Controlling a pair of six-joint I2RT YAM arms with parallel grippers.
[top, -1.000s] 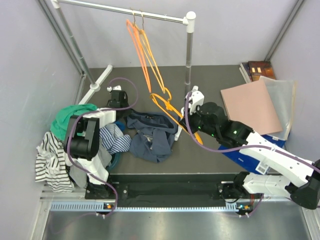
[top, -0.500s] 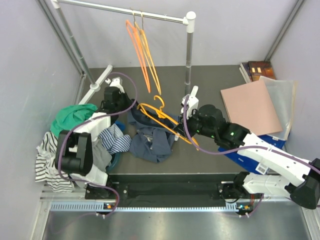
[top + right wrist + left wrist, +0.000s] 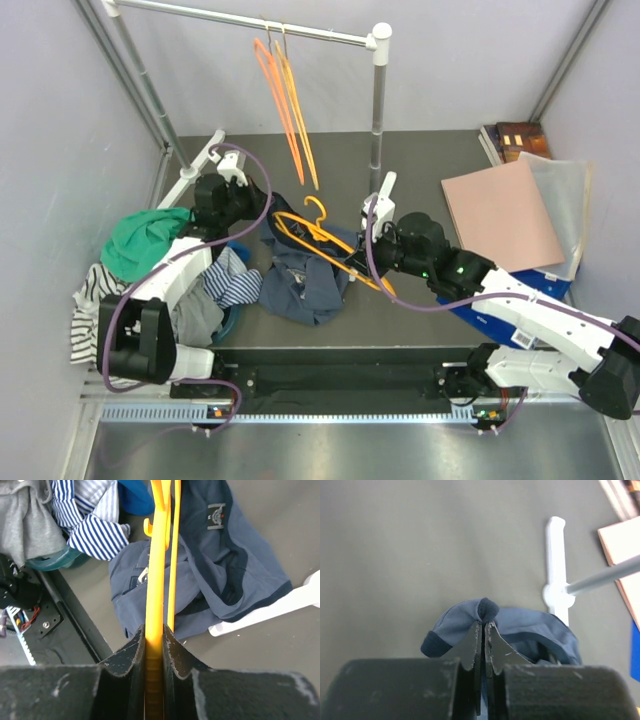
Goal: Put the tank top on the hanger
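Observation:
The dark navy tank top (image 3: 305,280) lies crumpled on the dark mat in front of the rail. My left gripper (image 3: 248,212) is at its far left edge. In the left wrist view, the left gripper (image 3: 484,622) is shut on a fold of the tank top (image 3: 520,630). My right gripper (image 3: 372,258) is shut on the amber hanger (image 3: 318,235) and holds it tilted just above the tank top, hook pointing away. In the right wrist view, the right gripper (image 3: 155,630) clamps a bar of the hanger (image 3: 156,555) over the tank top (image 3: 225,570).
A redder orange hanger and another amber one hang on the white rail, whose post (image 3: 379,110) and foot (image 3: 388,192) stand behind the tank top. A green garment (image 3: 145,235), a blue-and-white striped cloth (image 3: 235,280) and other clothes lie left. A pink board (image 3: 500,215) lies right.
My left gripper has swung out to the tank top's far left edge and now grips it. My right gripper has carried the amber hanger left, over the tank top.

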